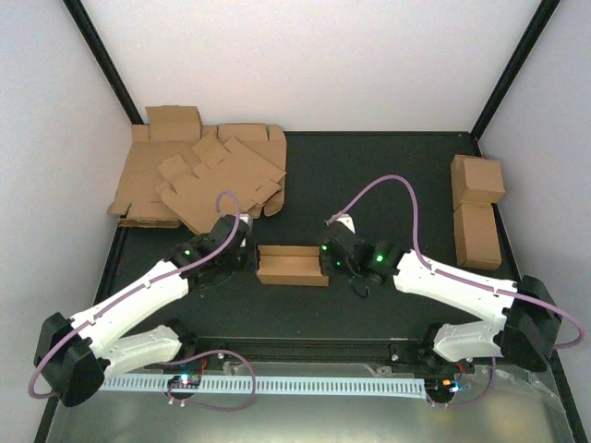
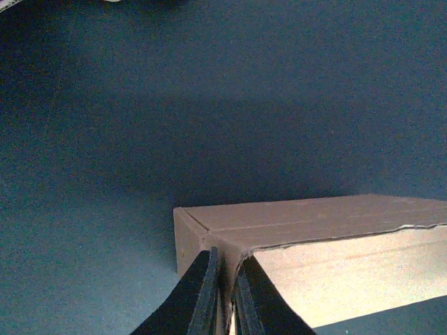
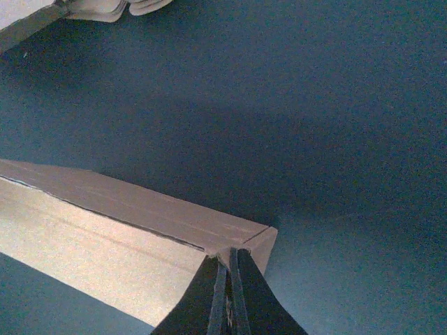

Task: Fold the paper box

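Note:
The paper box (image 1: 292,265) is a low brown open-topped carton standing mid-table between both arms. My left gripper (image 1: 246,255) sits at its left end. In the left wrist view its fingers (image 2: 207,279) are pinched on the end wall at the corner of the paper box (image 2: 314,223), shut on the cardboard. My right gripper (image 1: 325,258) is at the right end. In the right wrist view that gripper (image 3: 230,255) is shut on the corner wall of the paper box (image 3: 140,206). The box's far long wall looks folded double; its inside floor shows pale.
A stack of flat brown blanks (image 1: 199,175) lies at the back left. Two finished brown cartons (image 1: 477,180) (image 1: 477,235) stand along the right edge. The table has a dark mat (image 1: 388,175), and a white perforated rail (image 1: 295,383) runs along the near edge.

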